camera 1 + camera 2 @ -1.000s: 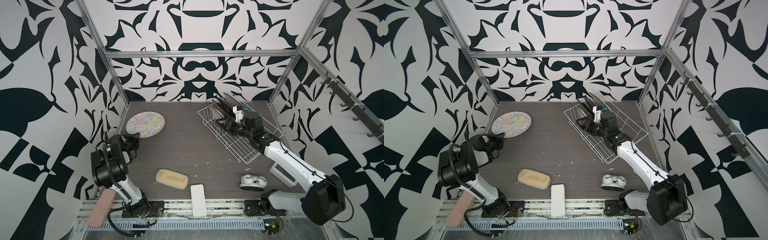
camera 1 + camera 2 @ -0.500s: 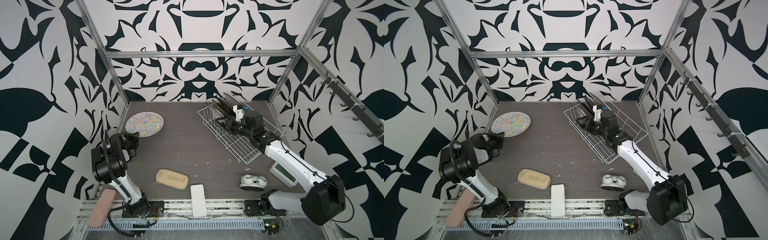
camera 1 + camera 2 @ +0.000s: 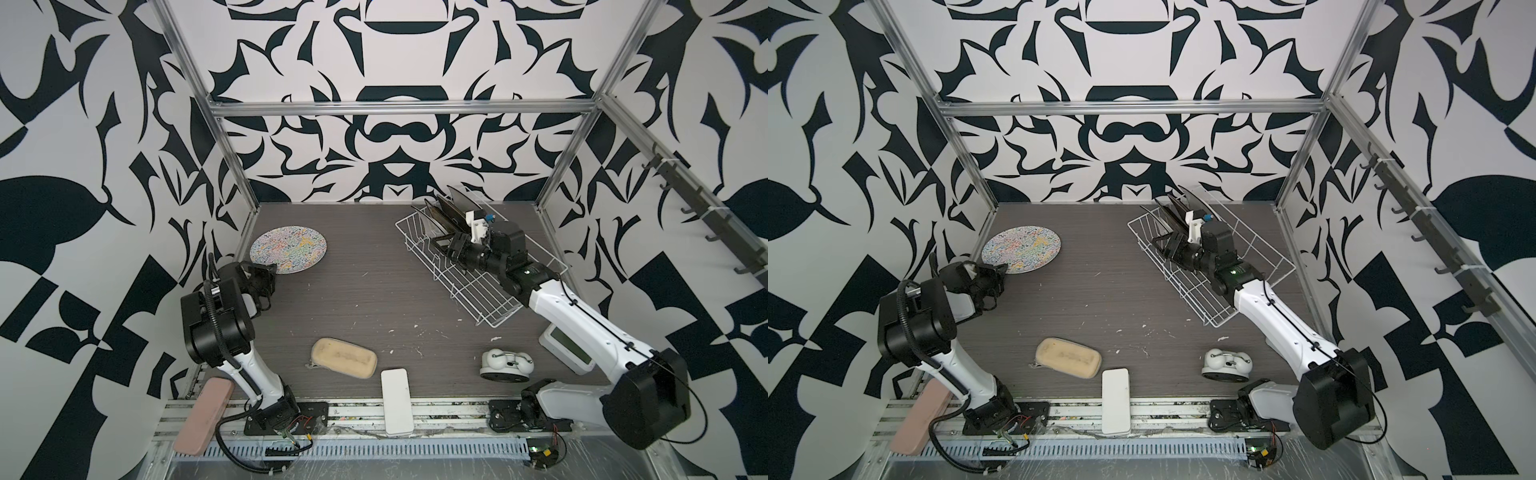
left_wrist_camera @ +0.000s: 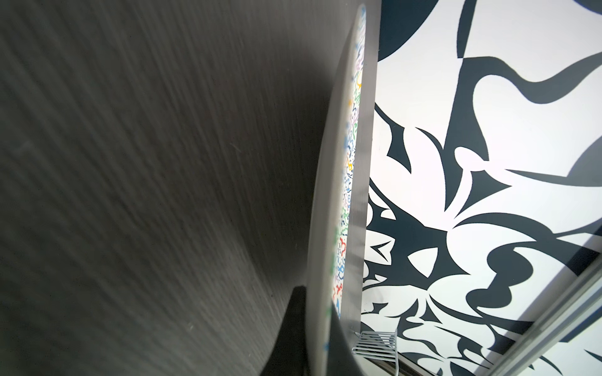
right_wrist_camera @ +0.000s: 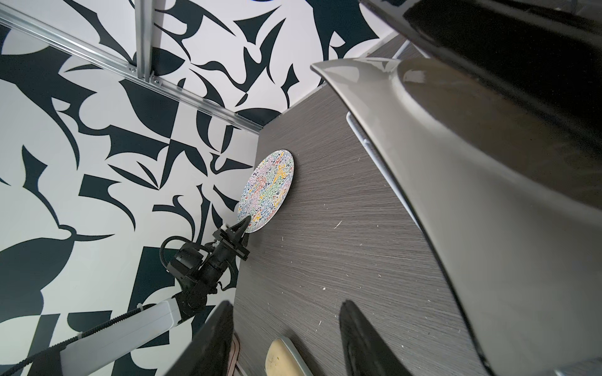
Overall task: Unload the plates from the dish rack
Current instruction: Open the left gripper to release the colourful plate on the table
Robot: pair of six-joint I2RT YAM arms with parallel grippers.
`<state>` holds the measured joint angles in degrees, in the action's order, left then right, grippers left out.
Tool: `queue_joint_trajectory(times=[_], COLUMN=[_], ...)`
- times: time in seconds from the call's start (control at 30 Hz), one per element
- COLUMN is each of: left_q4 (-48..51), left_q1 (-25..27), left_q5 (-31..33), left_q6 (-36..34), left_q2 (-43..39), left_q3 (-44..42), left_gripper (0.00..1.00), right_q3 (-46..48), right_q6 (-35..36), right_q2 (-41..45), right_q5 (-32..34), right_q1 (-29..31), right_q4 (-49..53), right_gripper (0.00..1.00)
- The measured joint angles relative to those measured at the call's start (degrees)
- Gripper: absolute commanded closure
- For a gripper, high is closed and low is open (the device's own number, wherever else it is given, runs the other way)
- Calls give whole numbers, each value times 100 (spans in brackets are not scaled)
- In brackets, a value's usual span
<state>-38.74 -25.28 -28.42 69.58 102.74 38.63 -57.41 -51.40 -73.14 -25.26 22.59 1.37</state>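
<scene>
The round plate (image 3: 288,254) with multicolour squiggles lies low over the table at the back left, also in a top view (image 3: 1021,249). My left gripper (image 3: 272,270) is shut on its near rim. The left wrist view shows the rim (image 4: 350,162) between the two dark fingers of the left gripper (image 4: 317,306). Dark square plates (image 3: 451,208) stand upright at the far end of the white wire dish rack (image 3: 490,299). My right gripper (image 3: 436,245) hovers inside the rack beside them, open and empty. In its wrist view a grey-brown plate (image 5: 456,162) is close beside the right gripper (image 5: 286,304).
A beige sponge (image 3: 344,358) and a white flat block (image 3: 397,401) lie near the front edge. A white double-bell object (image 3: 506,365) and a white device (image 3: 567,347) sit at the front right. A pink block (image 3: 203,409) rests off the front left corner.
The left arm's elbow has sunk slightly. The round plate and the right gripper have hardly moved.
</scene>
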Motion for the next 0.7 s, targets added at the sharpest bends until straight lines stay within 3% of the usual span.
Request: queue_joint_trajectory(times=[0.23,0.43,0.7], left_q4=[291,603,1419], left_q1=[0,0,0], left_q5=[-68,-101,-61], left_q6=[-146,-212,-387], left_q2=[-13,-46,-46], left_q3=[350,378,605], left_gripper=[51,34,19], right_q3=[0,0,0], right_q6=[17,55,164], right_q2=[-55,-55,-42], right_q5=[2,2,7], right_q1=[0,0,0], right_q4=[17,28,184], right_gripper=[44,44,44])
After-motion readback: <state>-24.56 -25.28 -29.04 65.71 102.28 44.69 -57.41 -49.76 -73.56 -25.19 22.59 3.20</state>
